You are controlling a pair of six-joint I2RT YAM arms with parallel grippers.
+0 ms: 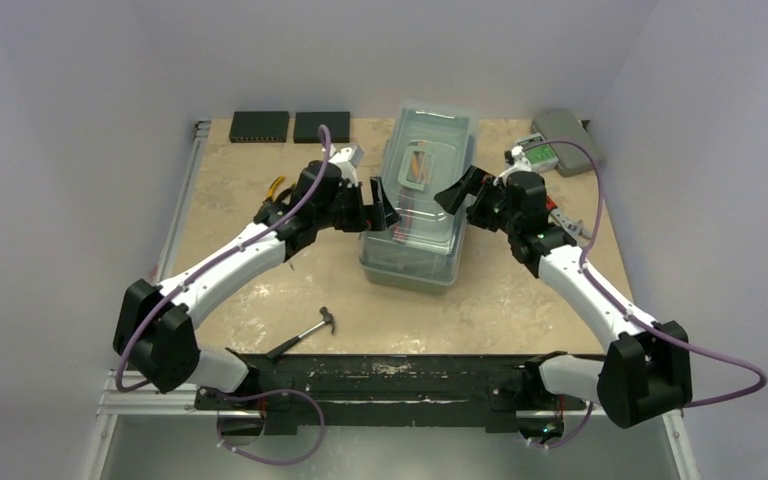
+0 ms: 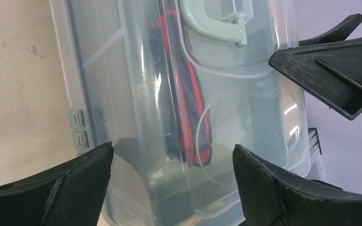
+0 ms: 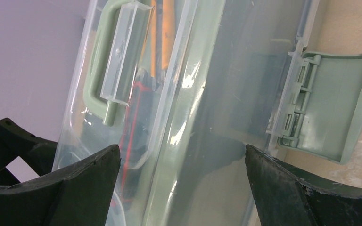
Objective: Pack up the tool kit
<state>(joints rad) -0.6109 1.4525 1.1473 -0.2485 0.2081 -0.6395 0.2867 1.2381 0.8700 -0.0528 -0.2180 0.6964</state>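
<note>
The tool kit (image 1: 430,140), a sage-green box with a translucent lid, stands mid-table with its lid down. Through the lid I see its green handle (image 2: 217,26) and a red-and-black tool (image 2: 188,94) inside. My left gripper (image 1: 382,207) hangs open over the box's left side, its fingers astride the lid's edge (image 2: 172,153). Over the right side my right gripper (image 1: 457,192) is also open (image 3: 183,150), nothing between its fingers. A green latch (image 3: 330,108) lies flipped outwards beside the box. A hammer (image 1: 305,333) lies on the table near the front.
Yellow-handled pliers (image 1: 277,187) lie left of the box, partly under my left arm. Two flat black boxes (image 1: 259,125) sit at the back left. A flat grey case (image 1: 568,128) and a small green-and-white item (image 1: 535,155) are at the back right.
</note>
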